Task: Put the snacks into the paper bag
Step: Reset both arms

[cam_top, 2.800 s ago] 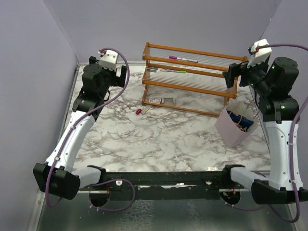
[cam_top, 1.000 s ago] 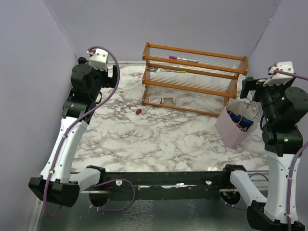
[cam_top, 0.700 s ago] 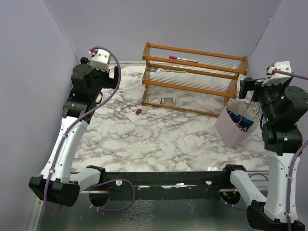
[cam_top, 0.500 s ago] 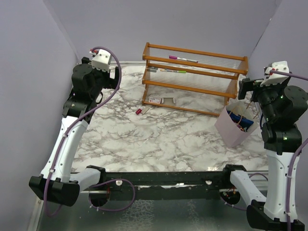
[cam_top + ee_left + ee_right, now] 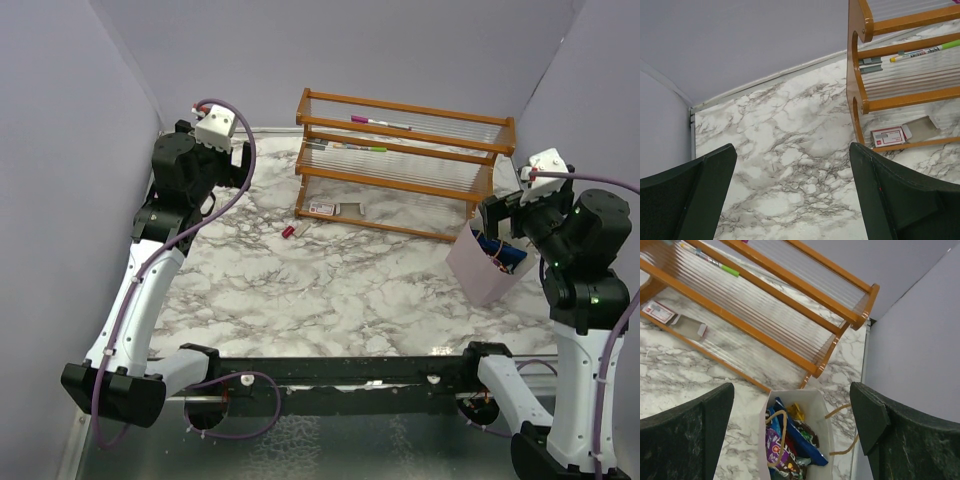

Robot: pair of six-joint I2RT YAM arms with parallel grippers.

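Observation:
The pale lilac paper bag (image 5: 484, 268) stands open at the right of the table, below the rack's right end. Several snacks (image 5: 790, 442) lie inside it: blue, purple, yellow and dark brown wrappers. The bag's rim (image 5: 824, 412) shows in the right wrist view. My right gripper (image 5: 792, 440) hovers above the bag's mouth, open and empty; in the top view it (image 5: 497, 215) is just above the bag. My left gripper (image 5: 792, 200) is open and empty, held high over the far left of the table (image 5: 240, 155).
A wooden rack (image 5: 400, 160) with clear shelves stands at the back, with markers on its shelves. A flat white card (image 5: 321, 208) and a grey box lie on its bottom shelf. A tiny red piece (image 5: 288, 231) lies on the marble. Lilac walls close in left, back and right.
My right gripper has come down and leftward toward the bag's mouth. My left gripper has barely moved. The bag and the snacks have not moved.

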